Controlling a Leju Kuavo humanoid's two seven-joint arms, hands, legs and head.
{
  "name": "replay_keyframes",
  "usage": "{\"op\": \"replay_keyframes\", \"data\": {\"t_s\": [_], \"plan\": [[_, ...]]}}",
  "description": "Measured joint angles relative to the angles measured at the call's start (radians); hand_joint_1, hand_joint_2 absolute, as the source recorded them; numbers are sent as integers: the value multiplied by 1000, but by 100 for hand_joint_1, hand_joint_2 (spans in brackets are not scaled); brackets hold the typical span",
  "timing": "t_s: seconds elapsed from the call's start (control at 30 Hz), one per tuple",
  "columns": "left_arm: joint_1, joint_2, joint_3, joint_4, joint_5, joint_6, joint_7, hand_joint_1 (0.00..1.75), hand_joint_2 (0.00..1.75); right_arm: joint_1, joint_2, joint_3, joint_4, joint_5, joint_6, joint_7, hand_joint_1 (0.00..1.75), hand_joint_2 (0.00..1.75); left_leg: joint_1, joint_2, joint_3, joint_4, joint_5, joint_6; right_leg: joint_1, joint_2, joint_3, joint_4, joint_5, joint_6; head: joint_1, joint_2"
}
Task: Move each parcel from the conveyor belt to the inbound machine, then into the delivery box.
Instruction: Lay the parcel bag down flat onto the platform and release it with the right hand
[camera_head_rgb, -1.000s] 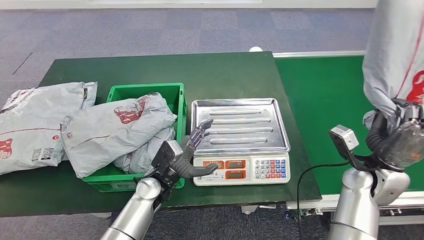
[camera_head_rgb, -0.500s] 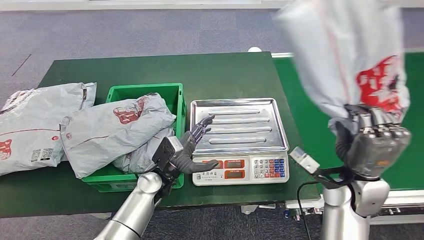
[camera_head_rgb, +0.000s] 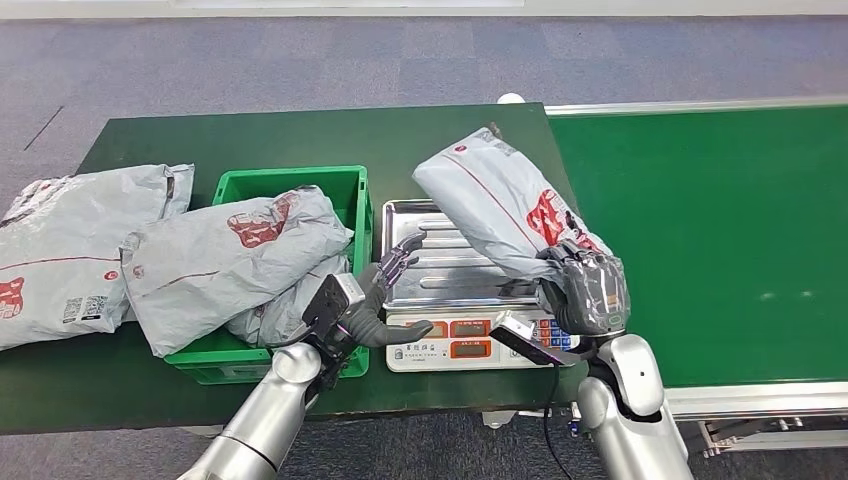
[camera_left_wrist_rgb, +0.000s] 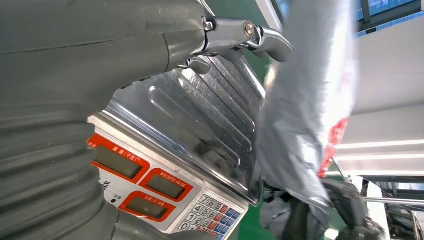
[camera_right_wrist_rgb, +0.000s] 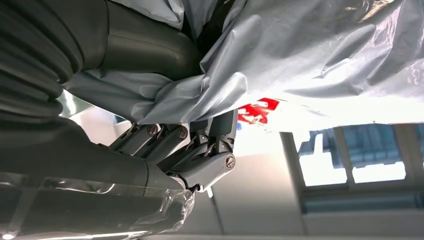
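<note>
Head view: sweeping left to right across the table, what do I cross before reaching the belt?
Loose parcels on the table → green delivery box heaped with parcels → left hand, open at the scale's near left corner → scale tray → parcel held over the tray by the right hand → conveyor belt.

Grey poly parcel (camera_head_rgb: 505, 205) (red print on its face) is held up at a tilt over the inbound machine (camera_head_rgb: 478, 300), a scale with a ribbed steel tray and red displays. More grey parcels (camera_head_rgb: 235, 255) are piled in the green delivery box (camera_head_rgb: 362, 205), just beside the scale. The green conveyor belt (camera_head_rgb: 720, 230) is seen alongside.
</note>
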Motion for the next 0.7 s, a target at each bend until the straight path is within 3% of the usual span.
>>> {"op": "replay_keyframes", "data": {"t_s": [0.2,0.4,0.7], "plan": [[0,3,0,0,-3,0,4,0,175,-19,-26,31,32,30,24,93,175,175,0,0,0,0,0,0,0,0,0,0,0,0,0,0],[0,5,0,2,-4,-1,0,0,175,-23,-35,34,40,-28,23,51,175,175,0,1,0,0,0,0,0,0,0,0,0,0,0,0],[0,5,0,8,-4,-1,-2,0,175,-23,-36,34,40,-31,19,50,175,175,0,1,0,0,0,0,0,0,0,0,0,0,0,0]]}}
